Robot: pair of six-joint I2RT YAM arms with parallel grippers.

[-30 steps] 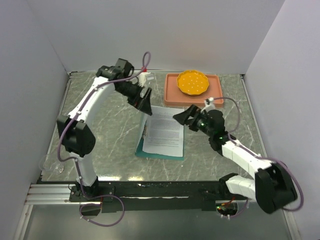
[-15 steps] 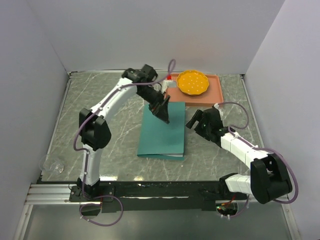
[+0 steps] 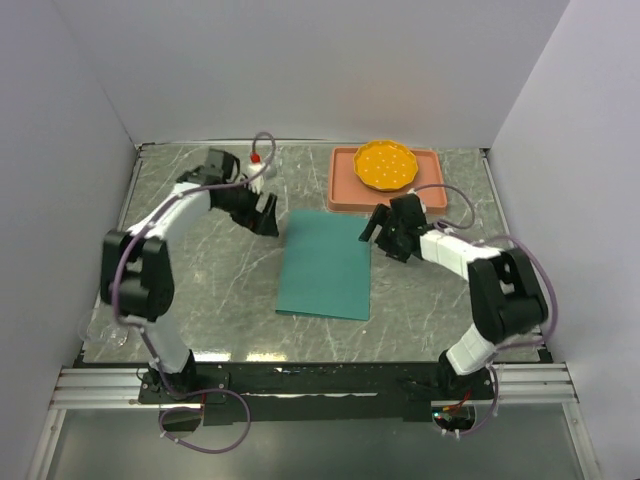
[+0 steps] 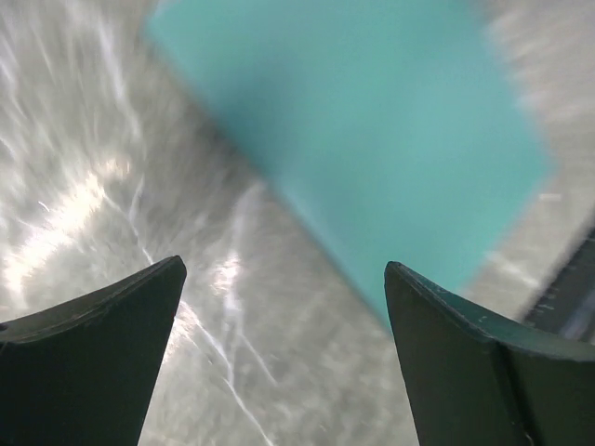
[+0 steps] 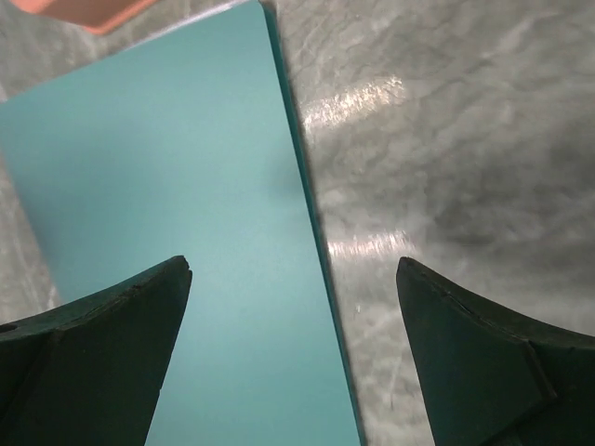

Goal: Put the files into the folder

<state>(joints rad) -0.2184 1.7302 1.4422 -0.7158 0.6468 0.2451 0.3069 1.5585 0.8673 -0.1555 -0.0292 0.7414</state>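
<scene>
The teal-green folder (image 3: pixel 323 265) lies shut and flat in the middle of the marble table. The files are hidden; no white sheet shows. My left gripper (image 3: pixel 267 218) hovers open just off the folder's far left corner. In the left wrist view its fingers (image 4: pixel 93 353) stand wide over bare marble, with the folder (image 4: pixel 372 121) ahead to the right. My right gripper (image 3: pixel 373 229) is open at the folder's far right corner. Through the right wrist camera, the right gripper (image 5: pixel 293 269) straddles the long edge of the folder (image 5: pixel 177 232), nothing held.
A salmon-pink tray (image 3: pixel 345 195) with a yellow plate (image 3: pixel 386 165) stands just behind the folder, close to the right gripper; its corner (image 5: pixel 84 9) shows in the right wrist view. A clear cup (image 3: pixel 103 333) sits at the near left. White walls enclose three sides.
The folder's cover has come down over the printed sheets and now lies shut. My left arm swung back off the folder to the left; my right gripper moved to its far right corner.
</scene>
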